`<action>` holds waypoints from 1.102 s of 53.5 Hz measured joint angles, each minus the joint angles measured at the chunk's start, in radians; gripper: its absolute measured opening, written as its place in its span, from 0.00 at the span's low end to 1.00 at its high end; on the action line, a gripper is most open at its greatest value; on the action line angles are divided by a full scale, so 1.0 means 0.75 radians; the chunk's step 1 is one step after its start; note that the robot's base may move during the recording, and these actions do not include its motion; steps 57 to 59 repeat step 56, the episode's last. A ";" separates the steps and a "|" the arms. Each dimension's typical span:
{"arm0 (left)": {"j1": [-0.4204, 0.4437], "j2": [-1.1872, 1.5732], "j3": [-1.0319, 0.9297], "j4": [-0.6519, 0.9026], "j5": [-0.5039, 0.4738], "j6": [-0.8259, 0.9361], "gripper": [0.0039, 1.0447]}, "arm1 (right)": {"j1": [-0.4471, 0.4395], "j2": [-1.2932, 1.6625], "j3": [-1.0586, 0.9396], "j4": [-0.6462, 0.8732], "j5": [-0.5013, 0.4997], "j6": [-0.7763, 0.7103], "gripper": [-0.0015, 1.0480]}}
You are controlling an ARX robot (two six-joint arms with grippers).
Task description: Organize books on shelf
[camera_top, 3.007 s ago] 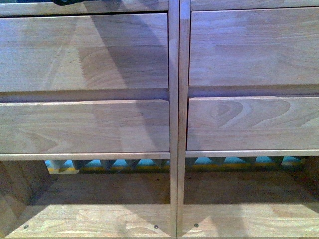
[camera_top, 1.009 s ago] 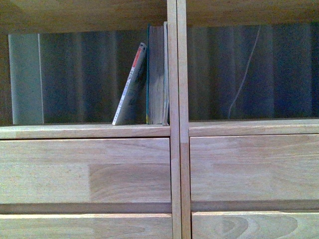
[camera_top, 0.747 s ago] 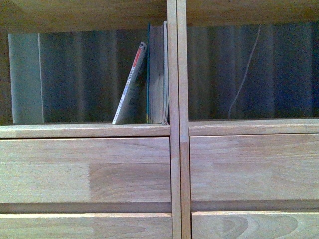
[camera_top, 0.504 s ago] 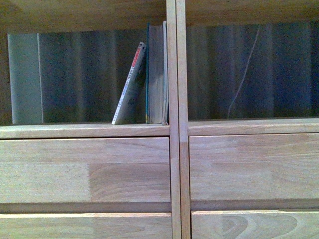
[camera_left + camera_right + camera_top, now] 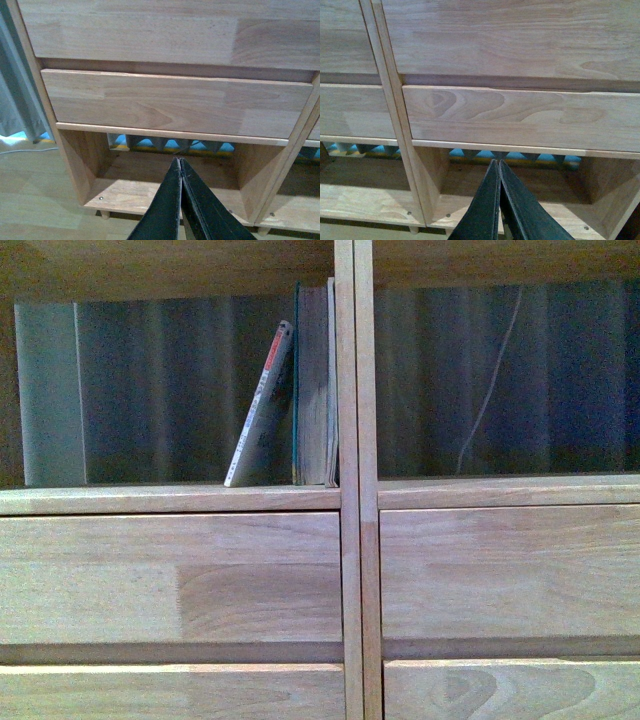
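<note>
Two books stood in the left compartment of the shelf [image 5: 347,390], seen from the front view. The thick book [image 5: 314,385] with the teal cover and yellowed page edges stood upright, pressed against the central post. The thin paperback [image 5: 262,410], white with red and dark print, leaned at a tilt, its top touching the thick book and its foot set a little further left on the board. A pale panel [image 5: 48,395] showed behind the far left of that compartment. A thin white cord [image 5: 487,390] hung behind the right compartment, which held no book in view. Below the boards ran the plain drawer fronts [image 5: 170,580]. Neither arm appeared in this view.

From the left wrist view, the left gripper [image 5: 180,167] had its dark fingers pressed together with nothing between them, pointing at a low open compartment under the drawer fronts. A grey curtain [image 5: 12,85] hung beside the shelf, and a short peg leg [image 5: 104,215] rested on the wooden floor [image 5: 35,195].

From the right wrist view, the right gripper [image 5: 498,167] likewise had its fingers closed and empty, aimed at a bottom compartment beside the central post.
</note>
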 joint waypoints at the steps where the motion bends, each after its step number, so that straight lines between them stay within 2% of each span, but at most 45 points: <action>1: 0.000 -0.009 0.000 -0.003 0.000 -0.001 0.04 | 0.000 0.000 0.000 0.000 -0.001 0.001 0.07; 11: 0.000 -0.021 0.000 -0.008 0.001 0.001 0.35 | 0.000 0.000 0.000 0.000 0.000 0.001 0.36; 19: 0.000 -0.021 0.000 -0.008 0.001 0.001 0.65 | 0.000 -0.001 0.000 0.000 -0.001 0.000 0.66; 28: 0.000 -0.021 0.000 -0.008 0.001 0.001 0.92 | 0.000 0.000 0.000 0.000 -0.001 0.000 0.89; 30: 0.000 -0.021 0.000 -0.008 0.001 0.003 0.95 | 0.000 -0.001 0.000 0.000 -0.001 0.001 0.94; 59: 0.000 -0.021 0.000 -0.008 0.001 0.003 0.93 | 0.000 -0.001 0.000 0.000 -0.001 0.001 0.93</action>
